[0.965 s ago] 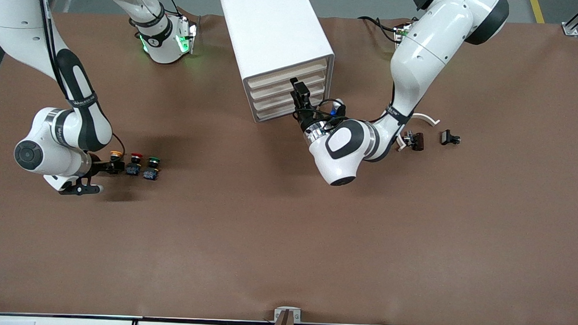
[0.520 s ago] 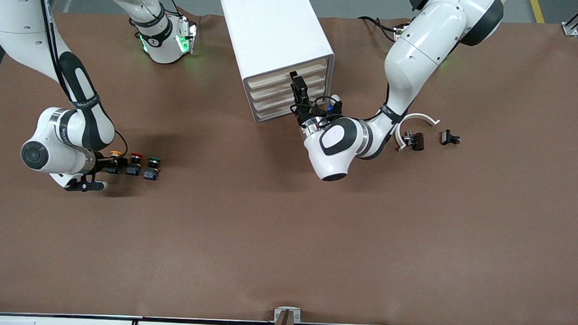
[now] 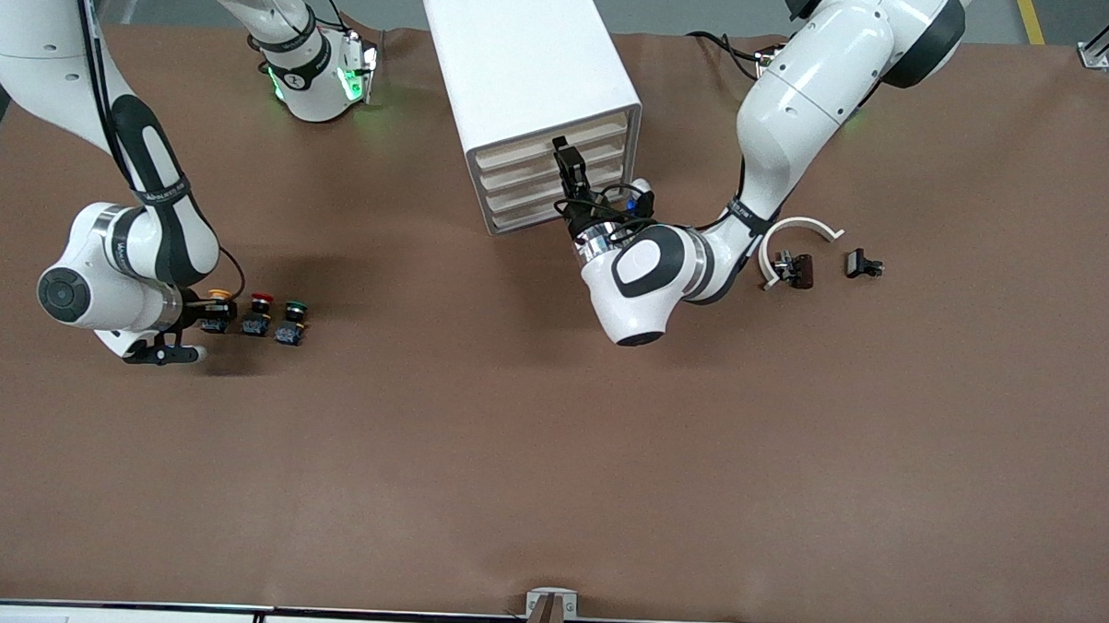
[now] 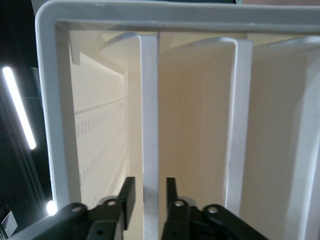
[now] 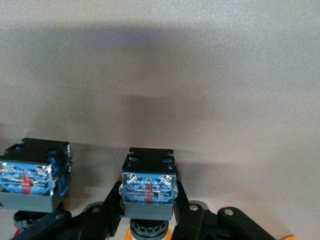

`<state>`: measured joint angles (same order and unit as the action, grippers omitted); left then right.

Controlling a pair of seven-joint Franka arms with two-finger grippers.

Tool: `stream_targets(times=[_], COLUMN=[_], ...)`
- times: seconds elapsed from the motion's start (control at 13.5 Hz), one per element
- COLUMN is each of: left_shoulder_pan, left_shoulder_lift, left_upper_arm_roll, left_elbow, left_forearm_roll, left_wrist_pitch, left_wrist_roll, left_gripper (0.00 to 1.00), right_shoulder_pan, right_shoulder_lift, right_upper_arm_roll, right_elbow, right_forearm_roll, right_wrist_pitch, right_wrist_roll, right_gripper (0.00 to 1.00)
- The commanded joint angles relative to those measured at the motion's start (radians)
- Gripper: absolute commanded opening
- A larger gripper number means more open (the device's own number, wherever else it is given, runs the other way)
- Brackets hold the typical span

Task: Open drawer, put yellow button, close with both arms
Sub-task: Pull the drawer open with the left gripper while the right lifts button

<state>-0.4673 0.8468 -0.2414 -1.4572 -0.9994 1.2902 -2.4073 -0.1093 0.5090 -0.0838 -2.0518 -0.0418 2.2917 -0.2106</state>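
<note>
The yellow button (image 3: 217, 296) stands on the brown table at the right arm's end, beside a red-capped button (image 3: 261, 298) and a green-capped one (image 3: 295, 307). My right gripper (image 3: 214, 318) is low at the table, its fingers closed on the yellow button's blue and black body (image 5: 148, 192). The red-capped button's body (image 5: 30, 182) stands beside it. The white drawer cabinet (image 3: 526, 62) stands at mid-table with all drawers shut. My left gripper (image 3: 565, 157) is at the drawer fronts. Its open fingers (image 4: 171, 192) straddle a white drawer lip (image 4: 150, 150) with a small gap on each side.
A white curved piece (image 3: 802, 230) and two small dark parts (image 3: 793, 267) (image 3: 862, 263) lie toward the left arm's end. The left arm's elbow (image 3: 643, 287) hangs low over the table in front of the cabinet.
My left gripper has moved in closer to the drawer fronts. My right gripper has settled lower around the yellow button, which has shifted slightly toward the right arm's end.
</note>
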Motion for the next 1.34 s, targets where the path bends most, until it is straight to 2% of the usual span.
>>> stream_targets(times=[0.0,0.22,0.37,0.59,0.89,1.19,1.26], left_shoulder_pan=[-0.007,0.001,0.010,0.054,0.104,0.162,0.167], left_shoulder_lift=[0.009,0.015,0.029,0.029,0.029,0.029,0.029], left_upper_arm_roll=[0.004,0.013,0.019,0.019,0.019,0.019,0.019], left_elbow=[0.018,0.018,0.023,0.035,0.058,0.099,0.103], left_forearm_roll=[-0.027,-0.021,-0.022,-0.022,-0.022,-0.024,-0.024], left_wrist_pitch=[-0.017,-0.017,-0.015,-0.011,0.004,0.018,0.032], left_wrist_roll=[-0.024,-0.024,-0.022,-0.018,-0.016,-0.010,-0.009], left_gripper=[0.16,0.00,0.00,0.00,0.00,0.00,0.03], right_shoulder_pan=[0.002,0.019,0.034,0.082,0.149,0.290,0.327], right_shoulder_lift=[-0.003,-0.012,-0.050,-0.090,-0.177,-0.298,-0.320], right_upper_arm_roll=[0.001,0.001,0.001,-0.004,0.001,0.004,0.004], right_elbow=[-0.011,0.001,0.022,0.108,0.194,0.206,0.223], right_forearm_roll=[0.016,0.014,0.014,0.013,0.014,0.017,0.020], right_wrist_pitch=[0.006,0.005,-0.038,-0.236,-0.498,-0.648,-0.691], right_wrist_roll=[-0.012,-0.018,-0.012,0.017,0.198,0.517,0.593], right_gripper=[0.21,0.21,0.20,0.20,0.21,0.21,0.21])
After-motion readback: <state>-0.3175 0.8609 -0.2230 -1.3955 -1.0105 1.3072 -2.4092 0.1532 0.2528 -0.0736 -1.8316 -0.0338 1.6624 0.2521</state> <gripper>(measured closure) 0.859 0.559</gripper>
